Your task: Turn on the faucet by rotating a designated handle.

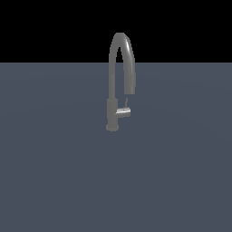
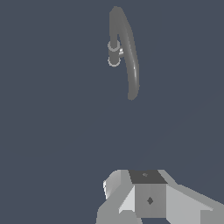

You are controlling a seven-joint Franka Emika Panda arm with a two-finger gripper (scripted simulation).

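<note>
The grey gooseneck faucet point(image 1: 112, 106) stands upright on the flat blue-grey surface near the middle of the exterior view. Its arched spout point(image 1: 129, 59) curves over toward the exterior view's right. The handle point(image 1: 123, 112), a short shiny stub, juts from the post low down toward the exterior view's right, and a thin lever rod point(image 1: 127, 101) rises from it. My gripper does not appear in the exterior view. In the wrist view the faucet point(image 2: 129, 57) is seen from above, far from my gripper point(image 2: 146, 177), which touches nothing. Only part of the gripper shows, and its fingers' spacing is unclear.
A flat blue-grey surface point(image 1: 54, 172) spreads around the faucet in all directions, with a black background behind it. No other objects are visible.
</note>
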